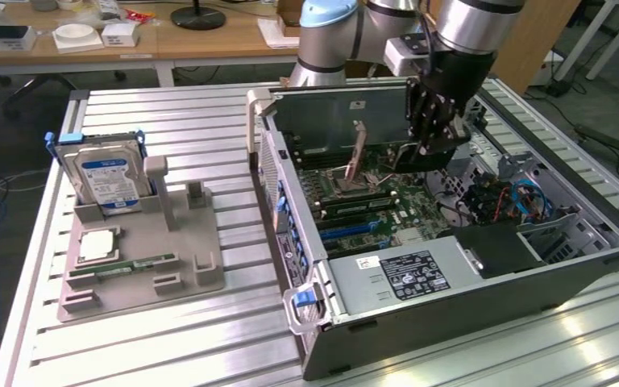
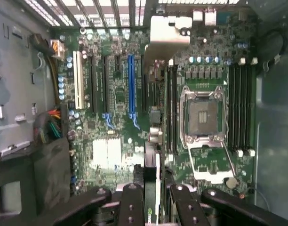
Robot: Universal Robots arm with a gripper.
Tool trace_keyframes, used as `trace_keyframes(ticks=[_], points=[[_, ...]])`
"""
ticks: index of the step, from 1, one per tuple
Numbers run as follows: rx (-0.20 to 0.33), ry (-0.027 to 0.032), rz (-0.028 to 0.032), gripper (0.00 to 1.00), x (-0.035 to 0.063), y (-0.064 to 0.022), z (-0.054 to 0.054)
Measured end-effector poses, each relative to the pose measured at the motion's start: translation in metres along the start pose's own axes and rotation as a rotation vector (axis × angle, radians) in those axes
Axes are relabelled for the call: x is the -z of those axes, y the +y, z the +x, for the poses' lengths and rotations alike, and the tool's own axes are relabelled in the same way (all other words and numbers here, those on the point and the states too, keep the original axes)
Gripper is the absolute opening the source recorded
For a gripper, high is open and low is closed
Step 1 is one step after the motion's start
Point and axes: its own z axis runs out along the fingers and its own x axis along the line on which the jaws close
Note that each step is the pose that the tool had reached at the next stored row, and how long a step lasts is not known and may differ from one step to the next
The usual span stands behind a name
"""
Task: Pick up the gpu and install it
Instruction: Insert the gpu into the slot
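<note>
The computer case [image 1: 482, 282] lies on its side on the slatted metal tabletop [image 1: 180, 347] with its side panel off, so the motherboard [image 2: 116, 150] inside it is exposed. The arm reaches down into the case's open side near its middle. The fingers [image 2: 132, 202] are clamped on the gpu [image 2: 152, 141], one on each face of the card. The gpu is seen edge-on over the motherboard inside the case, with its silver bracket [image 2: 166, 35] towards the case's slotted rear wall. It hangs between the long blue slot [image 2: 131, 84] and the empty processor socket [image 2: 203, 115]; whether its edge touches the board I cannot tell. Outside the case, to the exterior view's left of it, a grey holder [image 1: 180, 266] sits on the tabletop. A blue-labelled hard drive [image 1: 105, 177] stands upright in the end of the holder farther from the case's front handle, and a processor chip [image 1: 97, 244] and a memory stick [image 1: 126, 264] lie flat in the holder.
</note>
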Motion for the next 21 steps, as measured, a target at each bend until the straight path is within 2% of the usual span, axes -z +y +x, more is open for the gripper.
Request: trace_keyframes(ticks=[10, 17, 21], points=[[0.006, 0.0, -0.0003, 0.26, -0.0137, 0.0267, 0.003], [0.01, -0.0003, -0.0004, 0.26, -0.0155, 0.0277, 0.016], [0.015, -0.0004, -0.0005, 0.26, -0.0185, 0.0331, 0.019]])
